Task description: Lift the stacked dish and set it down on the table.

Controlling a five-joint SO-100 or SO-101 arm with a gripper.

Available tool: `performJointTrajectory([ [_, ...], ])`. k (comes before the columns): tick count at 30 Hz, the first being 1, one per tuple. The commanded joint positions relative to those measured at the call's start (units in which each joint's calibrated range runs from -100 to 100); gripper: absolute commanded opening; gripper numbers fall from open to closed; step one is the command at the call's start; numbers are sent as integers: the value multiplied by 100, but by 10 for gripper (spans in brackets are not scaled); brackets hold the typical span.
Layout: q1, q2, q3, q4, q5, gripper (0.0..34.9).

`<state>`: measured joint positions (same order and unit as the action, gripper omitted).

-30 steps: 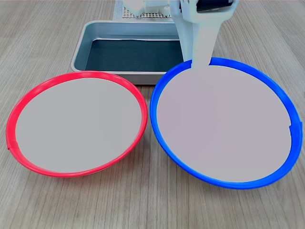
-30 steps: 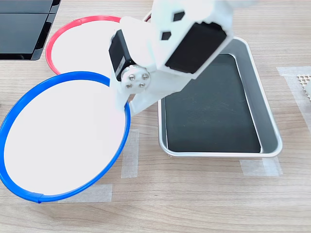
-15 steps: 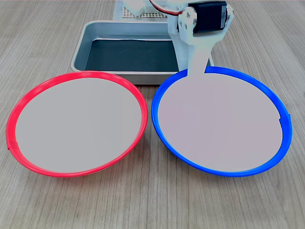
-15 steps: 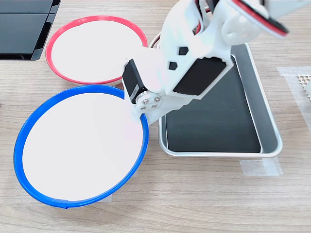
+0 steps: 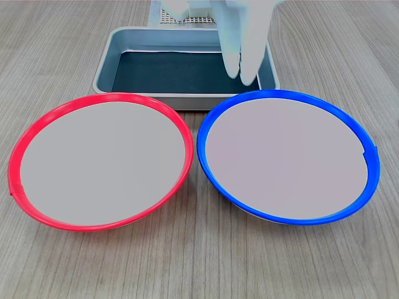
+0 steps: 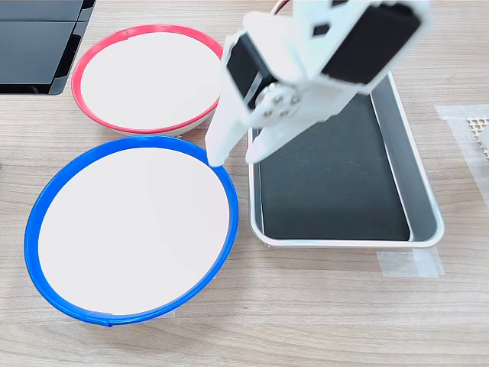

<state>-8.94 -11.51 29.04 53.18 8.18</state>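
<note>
Under me runs a light grey-brown wood-grain surface [image 6: 321, 321], evenly lit, with no hard shadows. Pale tape strips [image 6: 409, 264] lie on it in the second exterior view. A black panel [image 6: 34, 46] fills the second exterior view's upper left corner, and white mesh [image 6: 477, 126] shows at the second exterior view's right edge.
</note>
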Motion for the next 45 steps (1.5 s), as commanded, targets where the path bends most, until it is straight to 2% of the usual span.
performJointTrajectory([
  [1, 249, -1506, 433, 266, -103, 101],
  [2, 353, -1813, 615, 208, -147, 87],
  [4, 560, -2359, 1033, -64, -249, 6],
  [11, 1256, -4994, 3910, -1839, -542, 1],
  [15, 1350, -6393, 5494, -2309, -571, 1],
  [23, 1727, -8303, 6978, -1641, -698, 0],
  [28, 1868, -8738, 7096, -642, -742, 0],
  [36, 1877, -8738, 7096, -601, -869, 2],
  [38, 1840, -8738, 7096, -593, -855, 12],
  [39, 1840, -8738, 7096, -593, -855, 3],
  [45, 1840, -8738, 7096, -593, -855, 3],
])
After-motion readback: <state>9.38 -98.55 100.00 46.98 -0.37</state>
